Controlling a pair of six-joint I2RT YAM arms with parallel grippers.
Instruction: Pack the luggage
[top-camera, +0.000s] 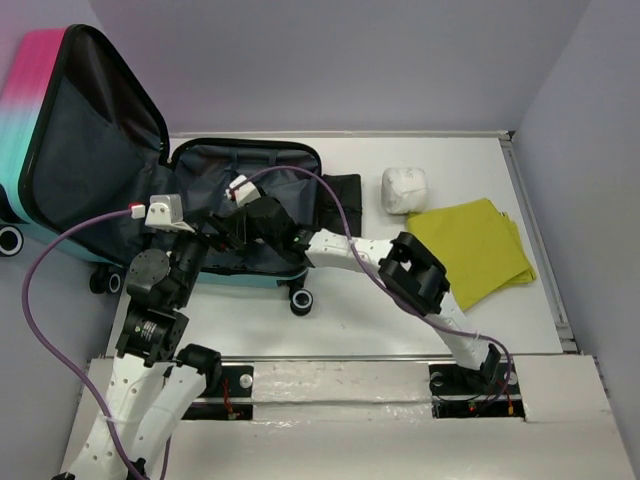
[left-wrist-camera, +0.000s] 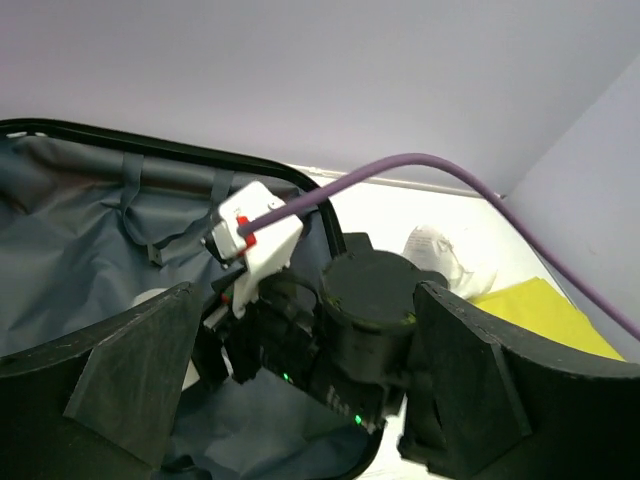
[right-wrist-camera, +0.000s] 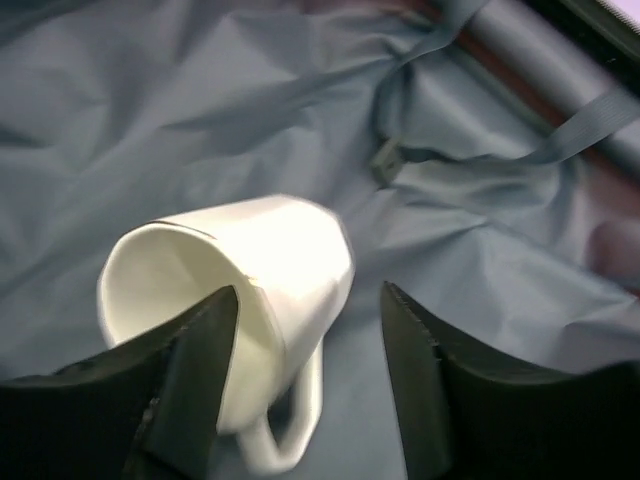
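The luggage lies open at the left, its pink-to-teal lid propped up and its dark grey lining showing. A white mug lies on its side on the lining with its handle toward the camera. My right gripper is open just above it, its left finger in front of the mug's mouth and its right finger apart from the mug. In the top view the right gripper reaches into the base half. My left gripper is open and empty high over the suitcase's base half, facing the right wrist.
A white cloth bundle and a folded yellow cloth lie on the table to the right of the suitcase. A black folded item lies against the suitcase's right side. Purple cables loop over both arms.
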